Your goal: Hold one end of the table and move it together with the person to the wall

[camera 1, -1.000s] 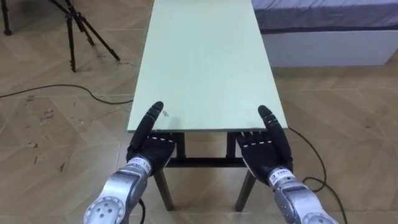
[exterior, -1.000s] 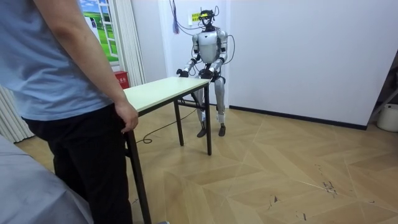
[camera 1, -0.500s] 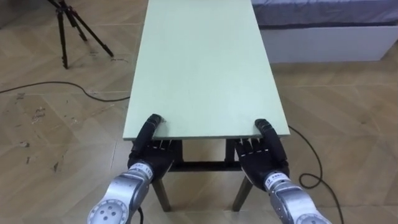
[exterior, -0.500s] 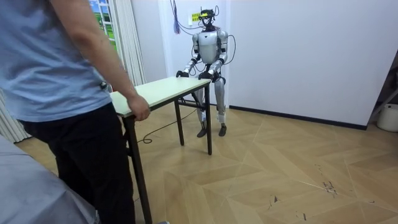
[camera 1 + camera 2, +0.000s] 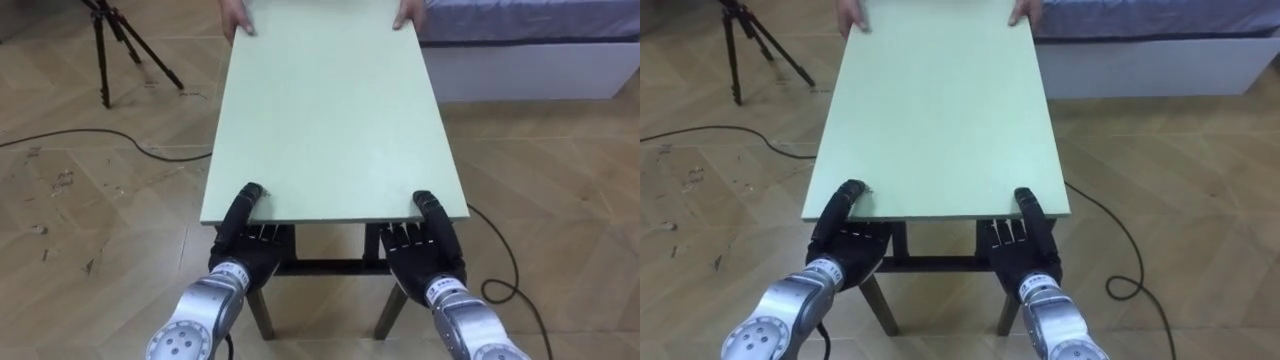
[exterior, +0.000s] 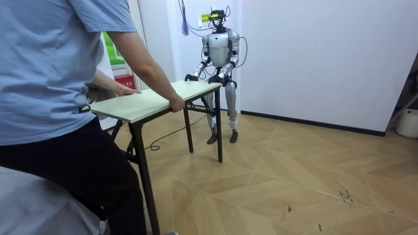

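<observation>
currently your left hand (image 5: pixel 248 245) and right hand (image 5: pixel 425 250) clamp the near edge of the table (image 5: pixel 330 110), thumbs on top, fingers beneath. the person's hands (image 5: pixel 238 20) hold the far end. grips look set; the lift and carry appear not yet done.

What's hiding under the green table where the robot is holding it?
Both the left robot hand and right robot hand clamp the table edge, thumbs on top. Dark legs and a crossbar show below. The tabletop covers the fingertips.
</observation>
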